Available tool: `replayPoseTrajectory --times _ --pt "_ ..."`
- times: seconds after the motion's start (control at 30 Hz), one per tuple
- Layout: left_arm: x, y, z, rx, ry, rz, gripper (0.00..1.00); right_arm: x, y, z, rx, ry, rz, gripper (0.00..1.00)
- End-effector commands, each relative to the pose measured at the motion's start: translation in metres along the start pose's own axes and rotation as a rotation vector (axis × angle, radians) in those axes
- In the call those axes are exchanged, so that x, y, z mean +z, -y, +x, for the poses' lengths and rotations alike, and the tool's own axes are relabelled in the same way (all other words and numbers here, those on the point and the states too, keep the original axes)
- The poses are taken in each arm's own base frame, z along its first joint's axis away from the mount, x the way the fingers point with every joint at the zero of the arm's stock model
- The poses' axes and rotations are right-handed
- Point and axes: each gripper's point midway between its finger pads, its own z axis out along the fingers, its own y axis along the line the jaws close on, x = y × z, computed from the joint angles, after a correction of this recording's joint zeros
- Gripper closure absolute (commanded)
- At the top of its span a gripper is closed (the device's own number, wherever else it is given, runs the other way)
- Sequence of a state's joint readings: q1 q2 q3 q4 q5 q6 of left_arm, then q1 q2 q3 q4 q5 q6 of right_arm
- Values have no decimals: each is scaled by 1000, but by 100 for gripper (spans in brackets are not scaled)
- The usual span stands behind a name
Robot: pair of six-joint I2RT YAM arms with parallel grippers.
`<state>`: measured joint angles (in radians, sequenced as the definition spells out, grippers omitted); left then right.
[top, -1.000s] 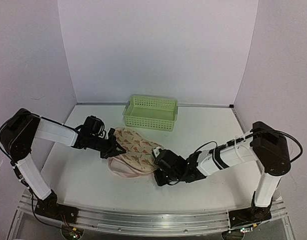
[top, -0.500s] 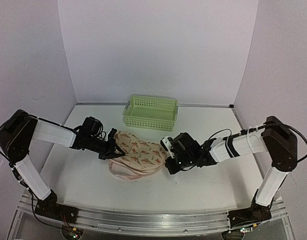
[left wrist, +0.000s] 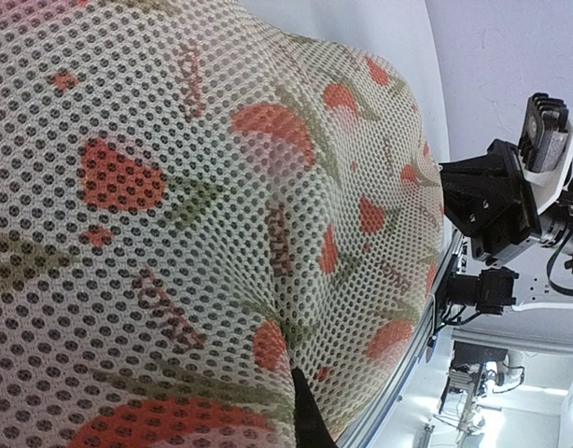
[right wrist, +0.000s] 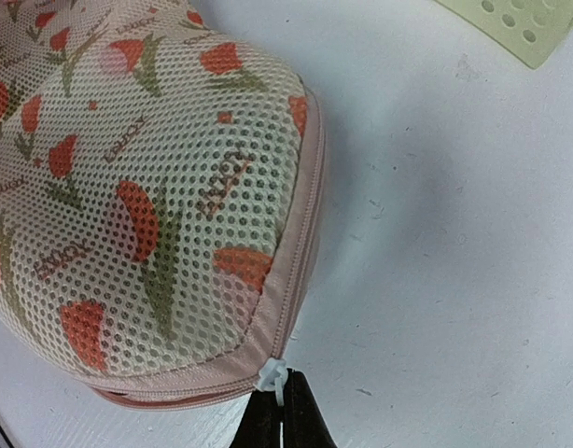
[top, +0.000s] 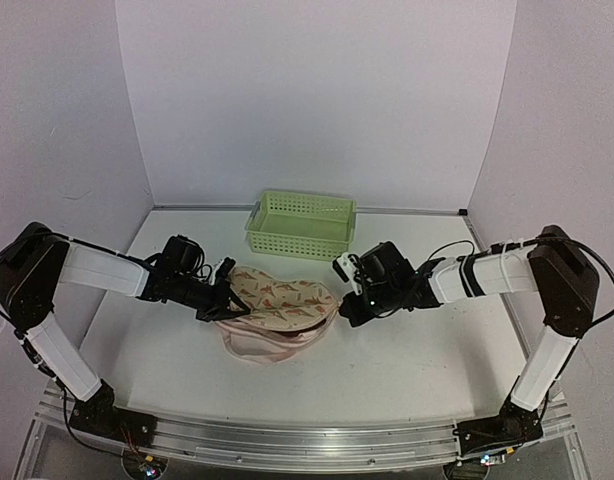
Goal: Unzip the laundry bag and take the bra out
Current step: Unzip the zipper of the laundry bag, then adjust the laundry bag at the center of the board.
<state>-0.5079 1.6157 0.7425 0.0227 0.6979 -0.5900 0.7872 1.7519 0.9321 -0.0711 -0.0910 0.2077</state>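
The laundry bag (top: 279, 300) lies on the white table (top: 417, 350) between the two arms, just in front of the light-green perforated basket (top: 300, 228). Its leaf-printed upper lobe sits over a pale pink lower one, and a dark gap shows between them along the near side.

The left gripper (top: 216, 307) is at the bag's left end, clenched on its edge. In the left wrist view the mesh fills most of the picture, and only one dark fingertip (left wrist: 307, 420) shows at the bottom.

The right gripper (right wrist: 282, 418) is at the bag's right end, its fingers pressed together on a small white pull tab (right wrist: 272, 374). The tab sits on the pink zip edging at the bag's corner.
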Motion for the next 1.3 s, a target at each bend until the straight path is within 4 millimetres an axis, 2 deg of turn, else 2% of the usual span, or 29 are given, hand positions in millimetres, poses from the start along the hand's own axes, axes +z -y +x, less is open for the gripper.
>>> replayPoseTrajectory --times 0.0,0.1,0.27,0.37,0.57,0.63,0.73,0.9,0.97,1.07,1.27 --pt "-7 -6 14 5 -34 -30 100 -9 24 -10 32 17 71 100" --pt "-3 -10 10 -7 -35 -42 100 -12 18 2 65 -3 29 100" --pt "5 -10 -1 -13 -34 -46 100 -17 -5 27 104 -15 -48 100" --pt "7 -11 -8 -14 -32 -58 100 -19 -26 43 104 -25 -88 100" --pt "11 -14 -16 -28 -34 -94 98 -15 -82 52 94 -11 -174 100" --pt "8 -15 -18 -32 -29 -115 92 -9 -98 51 101 -10 -194 100" --pt "-1 -14 -22 -32 -10 -160 73 2 -111 46 134 -8 -205 100" --pt "-31 -24 -27 -56 53 -287 47 19 -134 30 185 9 -222 100" --pt "-47 -28 -28 -81 88 -314 44 25 -139 26 207 15 -212 100" --pt "-71 -26 -28 -99 150 -344 32 31 -145 15 231 38 -205 100" --pt "-88 -19 -9 -156 179 -315 23 39 -170 -13 235 77 -242 100"
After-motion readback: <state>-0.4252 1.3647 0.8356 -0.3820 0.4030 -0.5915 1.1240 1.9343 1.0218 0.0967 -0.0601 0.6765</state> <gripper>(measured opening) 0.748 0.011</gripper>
